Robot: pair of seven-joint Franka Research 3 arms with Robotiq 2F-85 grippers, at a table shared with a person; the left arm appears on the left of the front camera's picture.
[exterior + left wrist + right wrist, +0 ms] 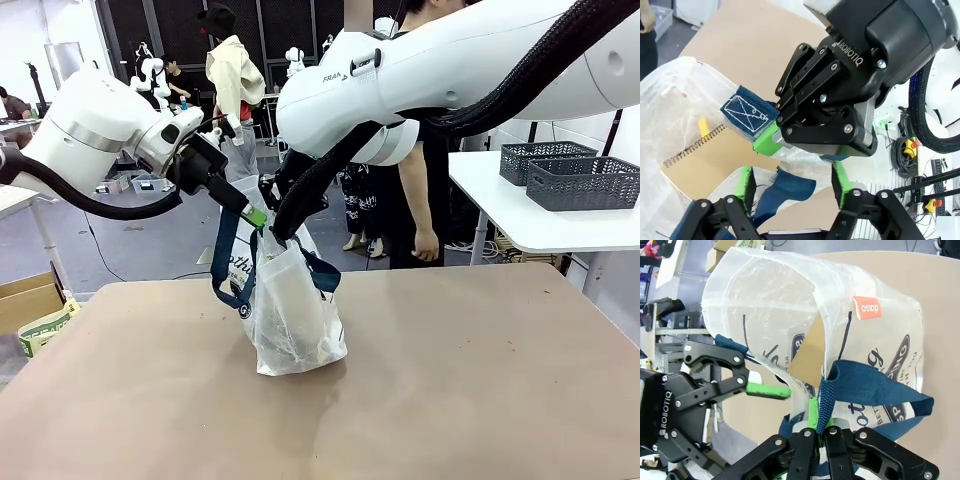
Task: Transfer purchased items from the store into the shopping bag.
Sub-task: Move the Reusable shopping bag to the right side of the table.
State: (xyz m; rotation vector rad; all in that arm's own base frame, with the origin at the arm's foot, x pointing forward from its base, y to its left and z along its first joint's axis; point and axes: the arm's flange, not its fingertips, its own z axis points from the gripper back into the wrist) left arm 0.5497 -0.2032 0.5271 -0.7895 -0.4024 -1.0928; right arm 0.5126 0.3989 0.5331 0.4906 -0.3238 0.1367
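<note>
- Front view: the left gripper (pixel 256 215) and the right gripper (pixel 270 240) are meeting side by side at the mouth of the shopping bag (pixel 295 320). The bag is hanging just below both tools with its base resting on the table (pixel 450 380).
- Left wrist view: the left gripper (pixel 791 182) is standing with its green pads apart, and a fold of navy strap (pixel 790 195) is lying loose between them. Just ahead of it, the right gripper (pixel 767 141) is pinching the bag's rim beside a stitched strap patch. A spiral notebook (pixel 705 160) is showing inside the bag, beyond the fingertips.
- Right wrist view: the right gripper (pixel 819 422) is clamping narrowly on the strap, and the bag is rising directly in front of it, an orange tag (pixel 867 306) on its wall. The left gripper (pixel 767 389) is reaching in from the side at the rim.
</note>
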